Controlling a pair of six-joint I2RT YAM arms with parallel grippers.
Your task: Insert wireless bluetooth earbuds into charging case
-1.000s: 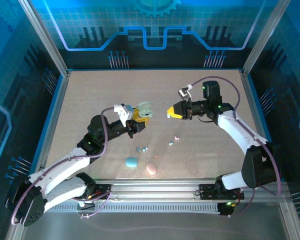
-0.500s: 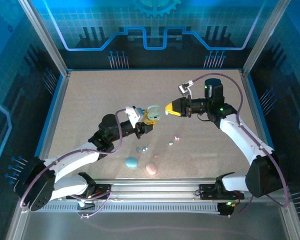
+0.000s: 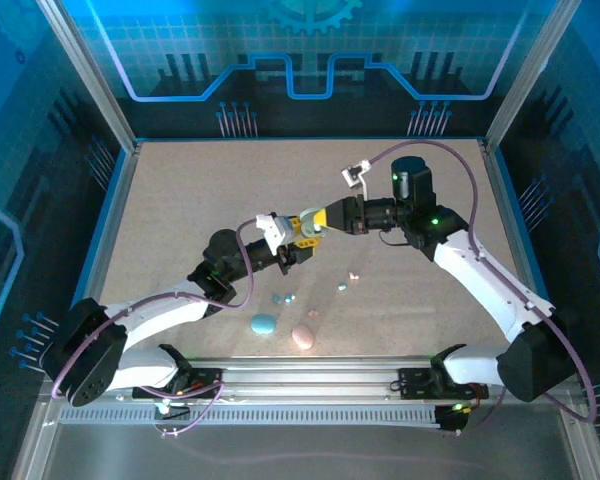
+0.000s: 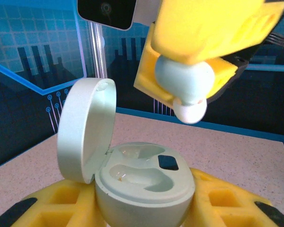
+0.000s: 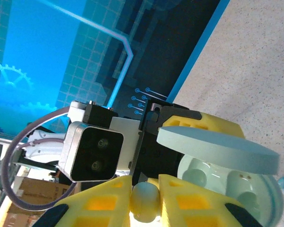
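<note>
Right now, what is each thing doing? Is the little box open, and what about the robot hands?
Pale green case: lid open, sockets look empty.
Earbud: pinched just above the case, not in yet.
Left gripper: shut on the pale green case.
Right gripper: shut on the earbud.
Blue case: shut, on the table.
Pink case: shut, on the table.
Loose earbuds: lying on the table.

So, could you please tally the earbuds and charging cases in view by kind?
Earbuds: 6 (two blue, two pink, one teal-grey on the table; one pale earbud in the right pincer)
Charging cases: 3 (blue, pink, pale open case in the left pincer)
Total: 9
</note>
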